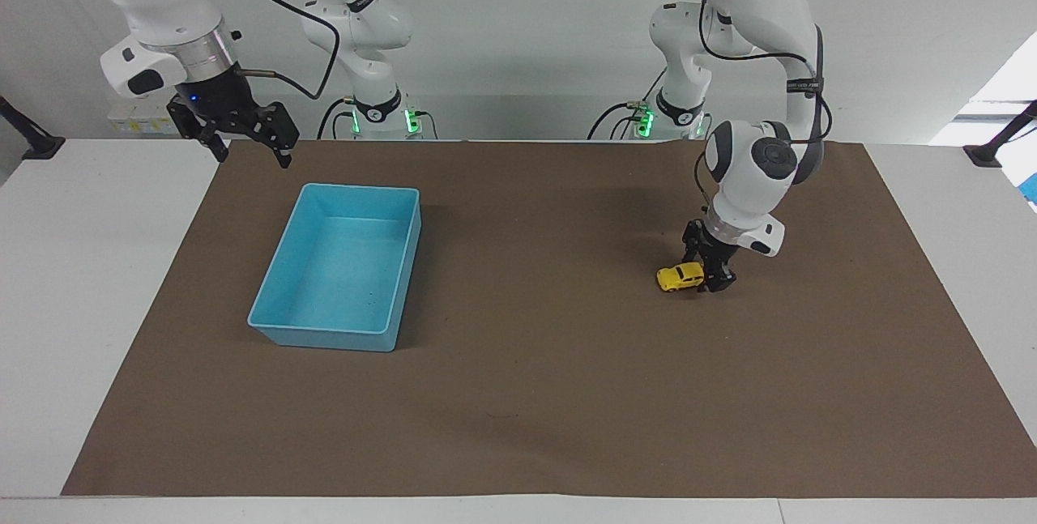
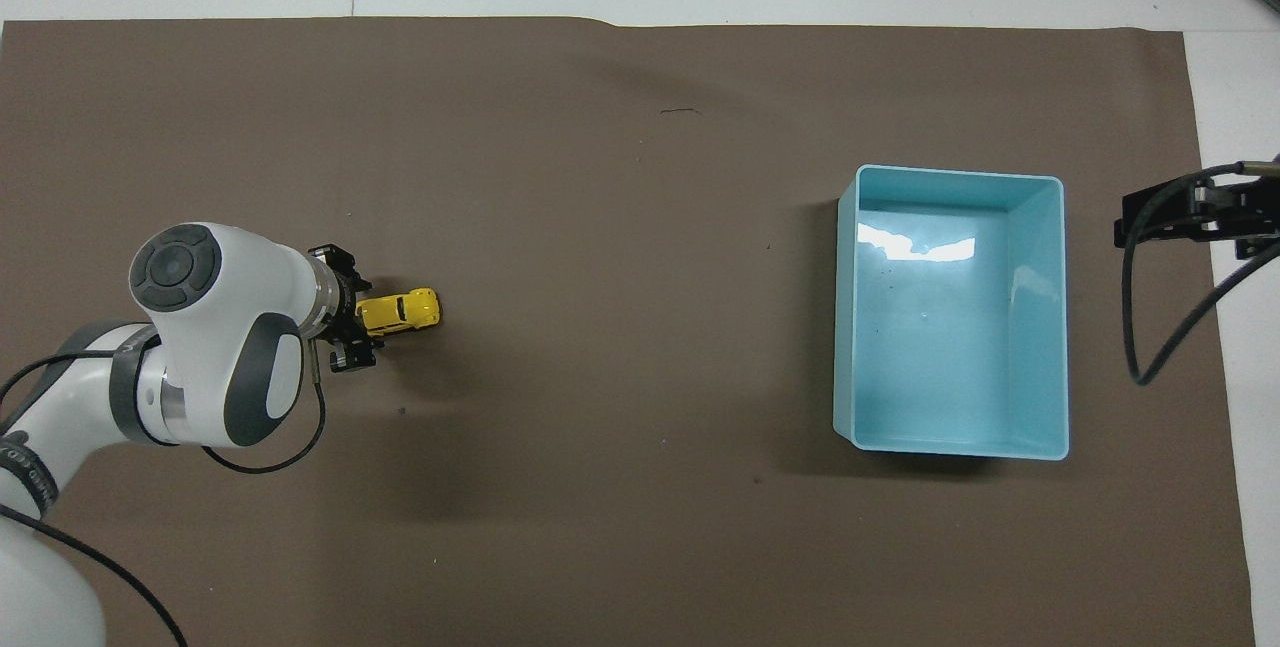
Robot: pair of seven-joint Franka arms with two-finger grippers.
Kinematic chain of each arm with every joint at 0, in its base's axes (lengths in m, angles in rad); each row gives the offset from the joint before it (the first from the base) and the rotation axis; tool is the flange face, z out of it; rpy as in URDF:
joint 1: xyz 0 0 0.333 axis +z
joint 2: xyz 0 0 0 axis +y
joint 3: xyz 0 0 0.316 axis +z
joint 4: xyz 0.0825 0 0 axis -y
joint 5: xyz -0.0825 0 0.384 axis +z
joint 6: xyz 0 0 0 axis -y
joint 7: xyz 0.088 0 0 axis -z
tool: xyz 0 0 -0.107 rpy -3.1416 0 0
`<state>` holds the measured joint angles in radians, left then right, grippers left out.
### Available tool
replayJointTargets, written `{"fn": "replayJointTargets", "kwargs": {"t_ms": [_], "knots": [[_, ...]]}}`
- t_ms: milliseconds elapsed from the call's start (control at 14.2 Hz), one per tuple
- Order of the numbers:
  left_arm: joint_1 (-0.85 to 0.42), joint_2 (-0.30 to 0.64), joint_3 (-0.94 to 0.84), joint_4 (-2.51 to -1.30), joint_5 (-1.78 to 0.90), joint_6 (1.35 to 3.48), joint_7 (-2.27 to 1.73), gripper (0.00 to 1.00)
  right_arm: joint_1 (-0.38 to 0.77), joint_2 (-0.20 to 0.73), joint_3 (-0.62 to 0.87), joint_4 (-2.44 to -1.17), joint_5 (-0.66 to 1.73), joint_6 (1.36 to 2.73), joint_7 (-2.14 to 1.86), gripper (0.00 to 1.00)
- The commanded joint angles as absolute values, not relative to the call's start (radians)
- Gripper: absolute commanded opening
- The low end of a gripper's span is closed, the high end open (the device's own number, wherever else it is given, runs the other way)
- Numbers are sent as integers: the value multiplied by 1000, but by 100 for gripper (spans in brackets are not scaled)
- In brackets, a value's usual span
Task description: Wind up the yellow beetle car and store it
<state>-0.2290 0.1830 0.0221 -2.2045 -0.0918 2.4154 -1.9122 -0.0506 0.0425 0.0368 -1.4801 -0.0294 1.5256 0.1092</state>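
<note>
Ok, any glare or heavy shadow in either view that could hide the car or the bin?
Overhead view: a bright glare patch on the light blue bin floor, nothing hidden; the yellow beetle car is evenly lit beside the left gripper. Facing view: only soft shadows on the brown mat; the car shows clearly.

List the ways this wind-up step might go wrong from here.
1. The tiny yellow beetle-shaped toy car sits flat on the brown paper mat at the left tool; if wound, it may shoot off once fully freed.
2. The light blue plastic bin lies toward the right arm's end, so the car may veer and miss it.
3. The left tool is so close that pulling away might nudge the car off line. The right tool waits raised near the bin.
</note>
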Motion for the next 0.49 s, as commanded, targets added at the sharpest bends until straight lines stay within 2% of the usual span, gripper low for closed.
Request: {"fn": "replayJointTargets", "kwargs": {"t_ms": [0,140,421], "knots": [[-227,161,12,-2128,-80,2308,-1965,100,-58,31,46,-1497,-35,1540,103,100],[-239,163,11,-2041,-84,2205,-1967,100,-58,29,46,-1497,-35,1540,103,100],[-241,161,12,-1990,-89,2184,-1967,100,-58,29,46,-1497,-35,1540,103,100]]}}
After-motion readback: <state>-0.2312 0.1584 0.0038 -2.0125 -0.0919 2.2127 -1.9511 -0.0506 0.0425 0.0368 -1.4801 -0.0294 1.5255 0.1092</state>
